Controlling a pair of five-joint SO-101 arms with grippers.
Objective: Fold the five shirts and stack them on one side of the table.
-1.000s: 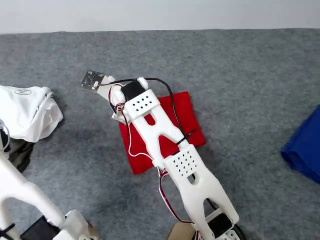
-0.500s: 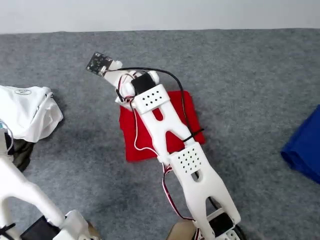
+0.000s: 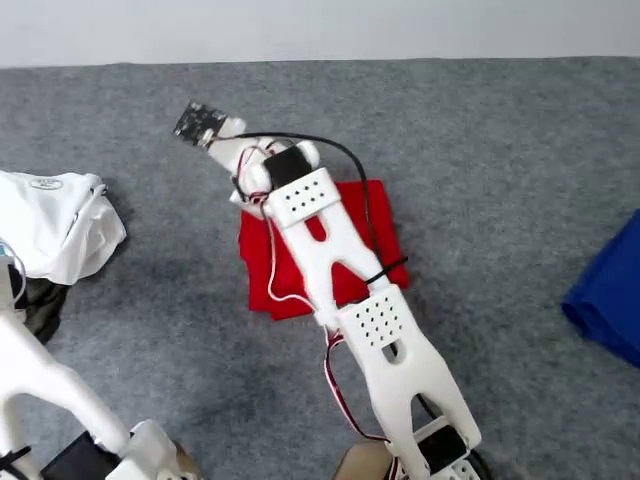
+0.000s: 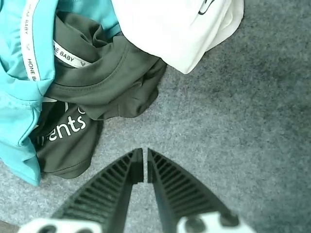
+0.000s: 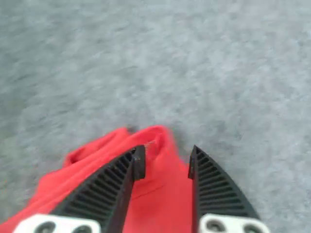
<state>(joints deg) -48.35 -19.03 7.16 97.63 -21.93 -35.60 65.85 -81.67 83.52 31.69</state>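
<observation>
A grey carpeted table (image 3: 500, 150) meets a pale wall (image 3: 320, 25). At its left edge a white shirt (image 3: 55, 225), a dark shirt (image 4: 97, 82) and a teal shirt (image 4: 19, 73) lie heaped. The left gripper (image 4: 145, 167) hangs beside them with its fingers together. Mid-table, the right arm (image 3: 375, 325) stretches across the red shirt (image 3: 250, 265), and the right gripper (image 5: 165, 162) has its fingers apart over the shirt's far-left corner. A blue shirt (image 3: 610, 290) lies at the right edge.

Red shirt (image 3: 252, 255); white shirt (image 3: 50, 225); blue shirt (image 3: 612, 295); dark olive shirt (image 4: 107, 77), white lettering; turquoise shirt (image 4: 14, 116). Table cover (image 3: 500, 150): mottled grey.
</observation>
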